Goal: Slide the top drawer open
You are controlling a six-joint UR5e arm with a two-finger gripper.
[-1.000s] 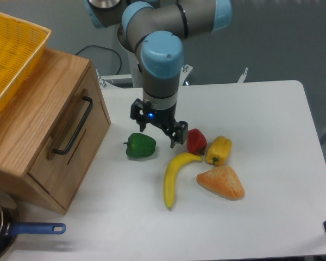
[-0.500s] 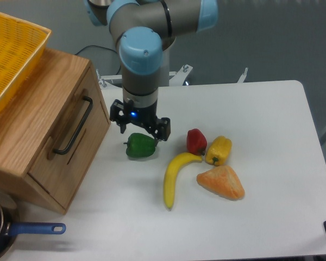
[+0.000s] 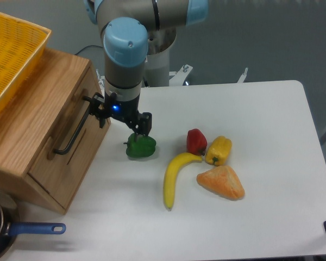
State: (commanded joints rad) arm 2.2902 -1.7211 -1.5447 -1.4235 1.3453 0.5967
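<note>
White table [image 3: 271, 125], top drawer [image 3: 54, 136] at left of frame, light oak box, long black bar handle on front, shut, gripper [image 3: 122, 119] left of centre, fingers spread, holding nothing, near handle's upper end, green pepper [image 3: 140, 145] just below.

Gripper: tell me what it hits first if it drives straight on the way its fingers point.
The gripper points down at the table, jaws open. One finger sits by the black bar handle of the top drawer, the other above the green pepper. Likely pepper or bare table first; depth is unclear from this single view.
</note>
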